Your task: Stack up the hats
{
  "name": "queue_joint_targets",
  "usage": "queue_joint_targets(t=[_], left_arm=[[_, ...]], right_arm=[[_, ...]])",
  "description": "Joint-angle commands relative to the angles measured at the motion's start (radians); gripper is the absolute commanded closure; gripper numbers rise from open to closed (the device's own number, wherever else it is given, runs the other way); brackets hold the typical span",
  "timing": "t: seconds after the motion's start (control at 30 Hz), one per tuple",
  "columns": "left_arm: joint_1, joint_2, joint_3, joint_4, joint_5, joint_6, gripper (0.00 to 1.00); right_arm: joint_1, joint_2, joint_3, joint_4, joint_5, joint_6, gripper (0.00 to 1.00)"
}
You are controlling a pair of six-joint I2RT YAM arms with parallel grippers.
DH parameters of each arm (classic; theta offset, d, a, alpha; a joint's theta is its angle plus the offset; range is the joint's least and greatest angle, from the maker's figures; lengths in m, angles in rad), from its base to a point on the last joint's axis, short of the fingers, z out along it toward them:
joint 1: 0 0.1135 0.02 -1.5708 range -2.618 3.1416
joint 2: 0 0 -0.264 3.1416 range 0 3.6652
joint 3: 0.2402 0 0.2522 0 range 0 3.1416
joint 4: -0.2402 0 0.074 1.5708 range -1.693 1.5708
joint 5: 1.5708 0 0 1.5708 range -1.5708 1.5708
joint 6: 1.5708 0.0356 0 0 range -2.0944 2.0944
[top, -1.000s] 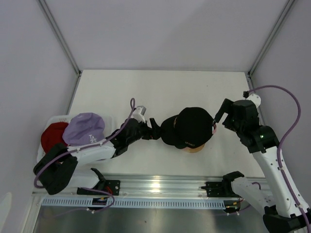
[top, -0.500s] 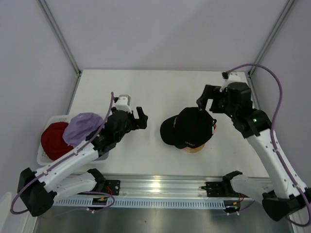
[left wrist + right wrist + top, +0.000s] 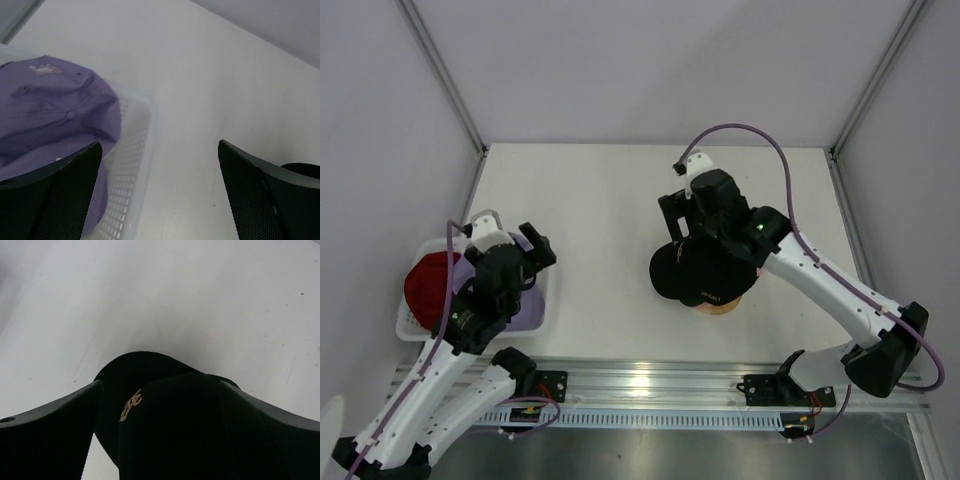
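A black cap with a gold emblem (image 3: 708, 272) sits on the wooden stand (image 3: 725, 306) at centre right. It fills the lower right wrist view (image 3: 170, 430). My right gripper (image 3: 692, 238) is open just above its crown, a finger on each side (image 3: 160, 432), holding nothing. A lavender cap (image 3: 50, 110) lies in the white mesh basket (image 3: 135, 165) at the left, partly hidden under my left arm in the top view (image 3: 527, 306). A red cap (image 3: 425, 284) lies beside it. My left gripper (image 3: 528, 266) is open and empty over the basket's right rim (image 3: 160, 197).
The white basket (image 3: 412, 328) stands at the table's left edge near the frame post. The right arm's purple cable (image 3: 760, 150) arcs over the back of the table. A metal rail (image 3: 650, 385) runs along the near edge.
My left gripper has drawn back from the black cap's brim to the left and now hangs over the basket. My right gripper has swung left from the cap's right side to above its crown.
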Motion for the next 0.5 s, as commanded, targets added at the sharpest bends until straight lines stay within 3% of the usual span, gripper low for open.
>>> queue_joint_targets(t=[0.0, 0.1, 0.27, 0.47], left_arm=[[0.018, 0.000, 0.049, -0.153, -0.120, -0.066, 0.00], [0.036, 0.000, 0.085, -0.231, -0.142, -0.061, 0.00], [0.053, -0.031, 0.139, -0.296, -0.219, -0.031, 0.01], [0.102, -0.051, 0.165, -0.326, -0.239, 0.009, 0.01]], right_arm=[[0.052, 0.040, 0.039, -0.019, 0.240, -0.042, 0.00], [0.060, 0.004, -0.024, -0.008, 0.277, 0.032, 0.00], [0.061, -0.105, -0.258, 0.164, 0.329, 0.043, 0.01], [0.032, -0.053, -0.290, 0.161, 0.326, 0.050, 0.00]])
